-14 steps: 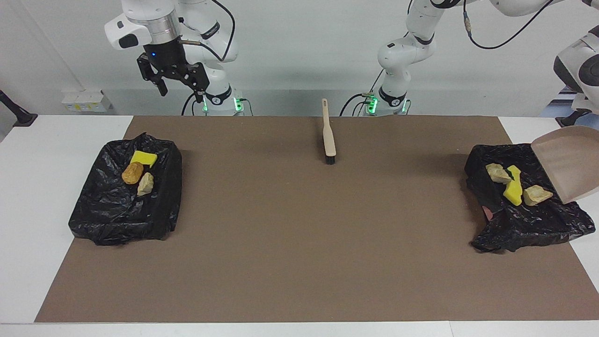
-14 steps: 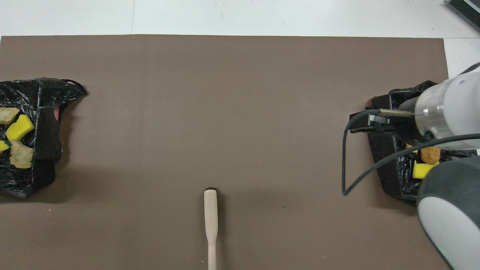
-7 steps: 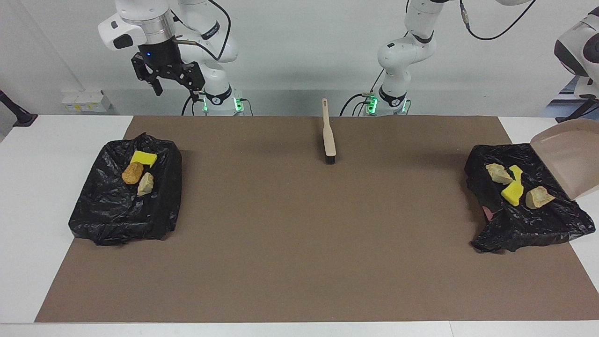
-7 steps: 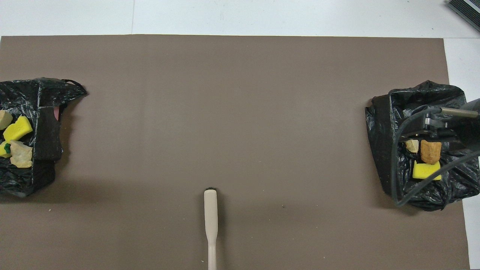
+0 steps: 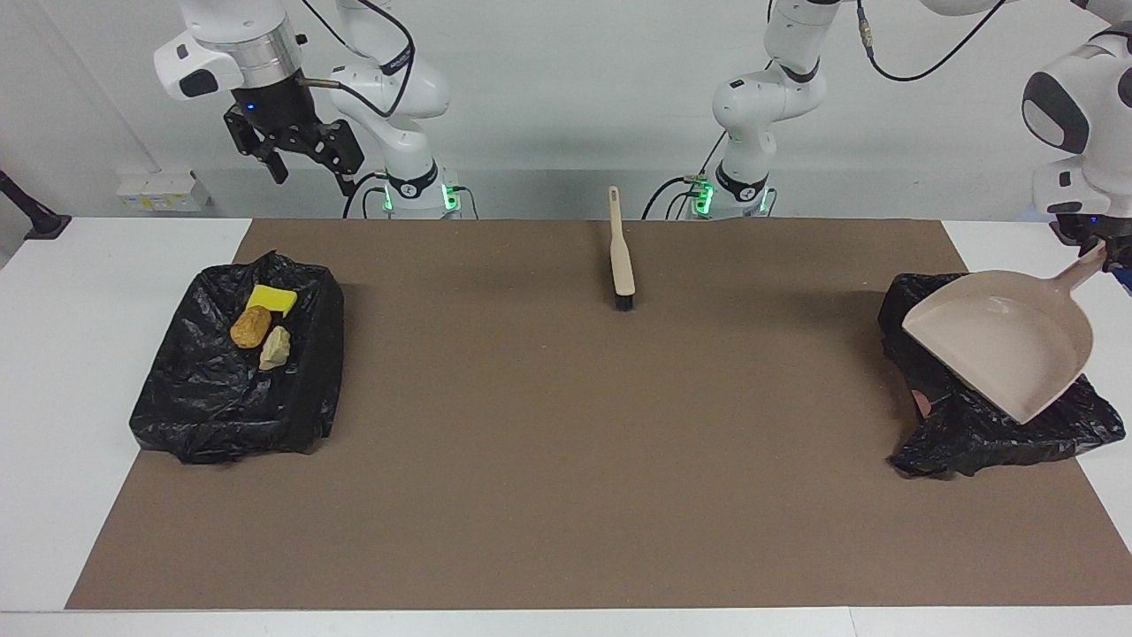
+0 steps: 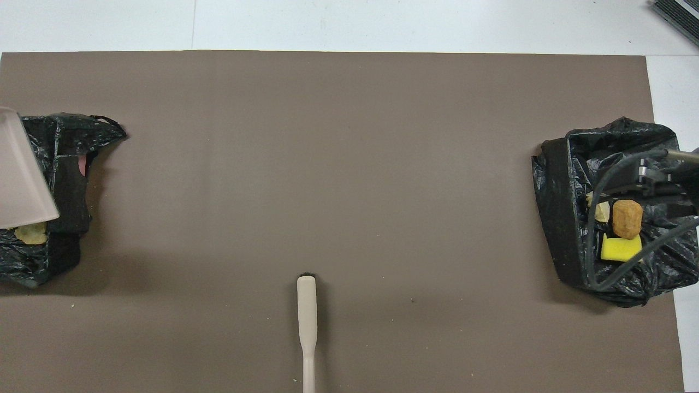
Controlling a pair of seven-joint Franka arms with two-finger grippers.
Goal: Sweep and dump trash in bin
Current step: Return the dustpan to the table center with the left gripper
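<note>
- Left gripper (image 5: pixel 1099 250): raised at the left arm's end of the table, fingers clamped on the handle of the beige dustpan (image 5: pixel 1004 341); only its edge enters the facing view
- Dustpan: held in the air over the black-lined bin (image 5: pixel 973 433) at the left arm's end, tilted, its open pan turned toward the facing camera and its handle running up to the gripper; in the overhead view only one corner of the pan (image 6: pixel 19 180) shows, covering part of that bin
- Trash at the left arm's end: hidden by the pan in the facing view; in the overhead view a single pale yellowish lump (image 6: pixel 31 233) shows in the bin just past the pan's edge
- Right gripper (image 5: pixel 305 168): held high in the air over the right arm's end of the table, above the second black-lined bin (image 5: pixel 221 398); fingers spread wide apart with nothing between them
- Trash at the right arm's end: three lumps lying together in the second bin, namely a yellow sponge chunk (image 5: pixel 271 300), an orange-tan roll (image 5: pixel 250 326) and a pale beige piece (image 5: pixel 275 348); the sponge lies nearest the robots, the beige piece farthest
- Brush (image 5: pixel 621 257): beige, with dark bristles, lying on the brown mat (image 5: pixel 566 460) midway between the two arms, close to the robots' edge, handle pointing toward the robots; touched by neither gripper
- Mat: brown sheet covering the middle of the white table (image 5: pixel 71 354); both bins sit at its ends
</note>
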